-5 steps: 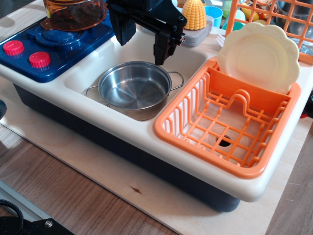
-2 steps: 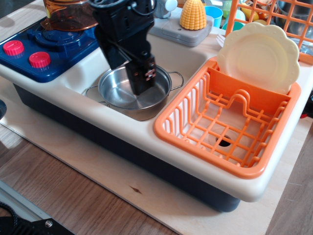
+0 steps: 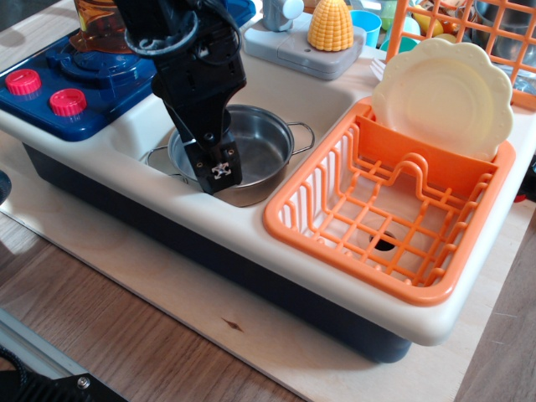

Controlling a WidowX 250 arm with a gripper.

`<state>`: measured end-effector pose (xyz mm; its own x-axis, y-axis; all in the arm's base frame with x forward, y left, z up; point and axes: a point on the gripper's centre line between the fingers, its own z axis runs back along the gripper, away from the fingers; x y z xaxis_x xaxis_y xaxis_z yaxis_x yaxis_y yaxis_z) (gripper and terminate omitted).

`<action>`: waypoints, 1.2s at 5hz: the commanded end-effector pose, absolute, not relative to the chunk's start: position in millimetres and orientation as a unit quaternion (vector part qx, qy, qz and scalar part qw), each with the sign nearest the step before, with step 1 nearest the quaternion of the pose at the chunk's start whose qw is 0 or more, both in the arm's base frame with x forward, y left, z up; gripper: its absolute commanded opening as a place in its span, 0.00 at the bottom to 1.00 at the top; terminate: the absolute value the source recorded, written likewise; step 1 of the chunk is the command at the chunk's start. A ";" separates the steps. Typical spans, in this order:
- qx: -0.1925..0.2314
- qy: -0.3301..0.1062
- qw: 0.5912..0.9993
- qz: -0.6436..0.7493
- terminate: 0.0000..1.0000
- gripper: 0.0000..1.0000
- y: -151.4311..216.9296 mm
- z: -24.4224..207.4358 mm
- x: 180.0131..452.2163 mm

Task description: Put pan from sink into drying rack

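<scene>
Sink [image 3: 126, 134] unit on wooden table [image 3: 167, 335]

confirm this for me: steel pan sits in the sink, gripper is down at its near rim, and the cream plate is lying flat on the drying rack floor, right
Not quite. In the observation.image view the cream plate stands upright at the back of the drying rack, leaning behind the divider, not flat on the floor. The rest holds: the pan is in the sink, with the gripper at its near rim.

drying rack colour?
Bright orange drying rack, clearest in the observation.image view.
</scene>
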<state>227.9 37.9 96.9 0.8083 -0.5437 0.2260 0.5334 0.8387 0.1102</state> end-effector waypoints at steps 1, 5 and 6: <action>0.019 -0.139 0.943 -0.300 0.00 1.00 40.9 84.7 238.2; -0.019 -0.156 0.932 -0.325 0.00 0.00 42.9 49.9 245.7; -0.011 -0.148 0.932 -0.330 0.00 0.00 42.7 57.4 248.5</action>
